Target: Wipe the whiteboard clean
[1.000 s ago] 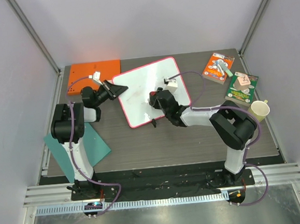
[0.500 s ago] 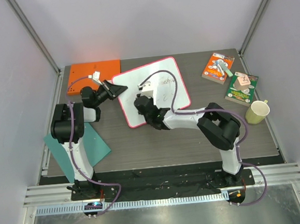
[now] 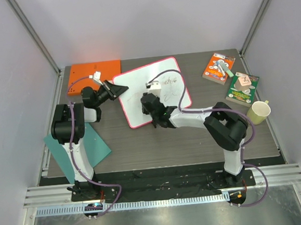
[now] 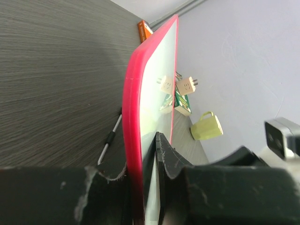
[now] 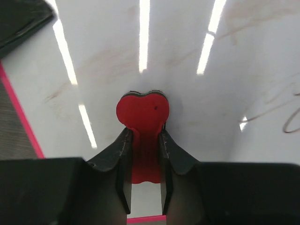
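The whiteboard (image 3: 134, 101), white with a pink-red rim, lies at an angle mid-table, with dark handwriting (image 3: 170, 81) near its far right corner. My left gripper (image 3: 118, 90) is shut on the board's left corner. In the left wrist view the rim (image 4: 132, 108) runs between the jaws of that gripper (image 4: 140, 159). My right gripper (image 3: 149, 103) is over the board's middle, shut on a red heart-shaped eraser (image 5: 143, 112) pressed flat on the white surface (image 5: 103, 47). Faint brownish smears and a dark stroke (image 5: 281, 115) show around it.
An orange board (image 3: 92, 72) lies at the far left and a teal sheet (image 3: 88, 146) under the left arm. Two printed packets (image 3: 219, 67) (image 3: 242, 88) and a yellow-green mug (image 3: 260, 111) sit at the right. A pen (image 4: 110, 140) lies beside the whiteboard's near edge.
The right gripper swept the eraser leftward across the board, then came back slightly right and farther. The handwriting at the far right is now uncovered. The left gripper stayed put.
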